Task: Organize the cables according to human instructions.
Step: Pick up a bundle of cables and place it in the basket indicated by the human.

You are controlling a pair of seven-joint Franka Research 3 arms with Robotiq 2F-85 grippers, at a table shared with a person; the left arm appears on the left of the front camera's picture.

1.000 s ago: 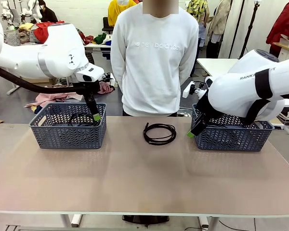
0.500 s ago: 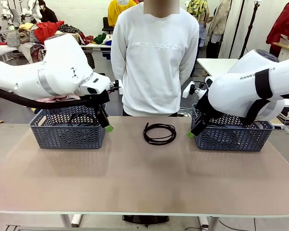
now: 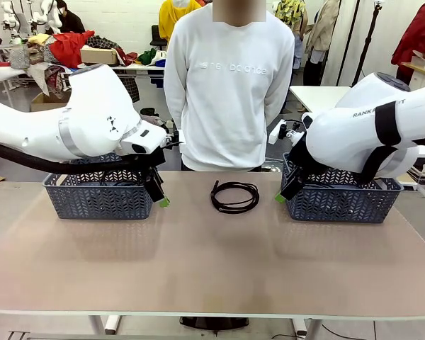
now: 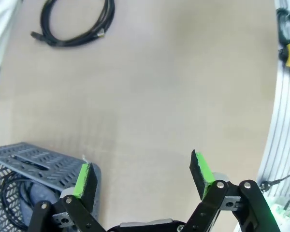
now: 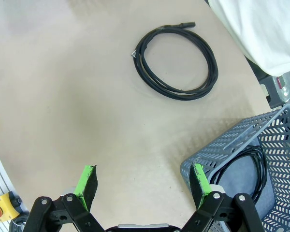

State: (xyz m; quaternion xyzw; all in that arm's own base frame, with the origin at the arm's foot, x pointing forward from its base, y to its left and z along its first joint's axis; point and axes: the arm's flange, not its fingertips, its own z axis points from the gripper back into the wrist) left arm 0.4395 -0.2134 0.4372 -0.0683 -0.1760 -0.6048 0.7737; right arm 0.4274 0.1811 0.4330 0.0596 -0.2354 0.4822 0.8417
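Left gripper [image 4: 142,176], right gripper [image 5: 142,186] wide, empty.

the left arm has swung out of the left basket [image 3: 99,200]: a second ago the left gripper [image 3: 159,196] hung over the basket's inside near its right wall, and now it sits lower, just past the basket's right front corner above the table [image 3: 212,262], fingers spread and empty; its wrist view shows that corner beside one green pad [image 4: 82,180]
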